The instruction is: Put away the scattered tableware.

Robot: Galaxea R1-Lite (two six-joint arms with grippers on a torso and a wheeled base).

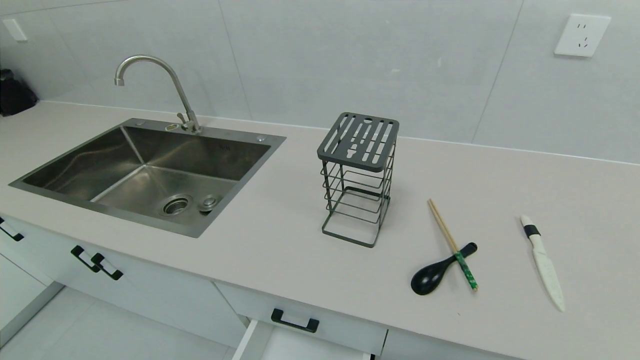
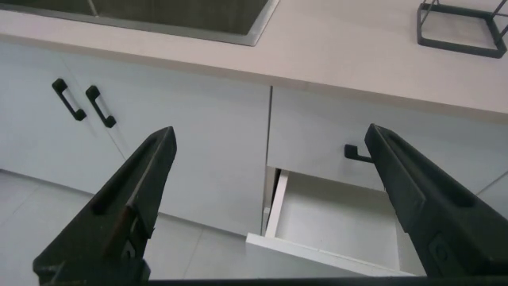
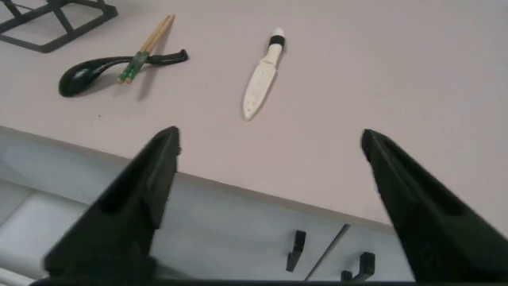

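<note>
A dark wire cutlery rack with a slotted top stands mid-counter. To its right lie a black spoon and a pair of chopsticks crossing its handle. Farther right lies a white knife with a black band. The right wrist view looks over the spoon, chopsticks and knife from beyond the counter's front edge, my right gripper open and empty. My left gripper hangs open and empty in front of the cabinets, higher than the counter.
A steel sink with a curved tap takes up the counter's left. Below the front edge, one white drawer stands partly pulled out, and the cabinet doors carry black handles. A wall socket sits at the upper right.
</note>
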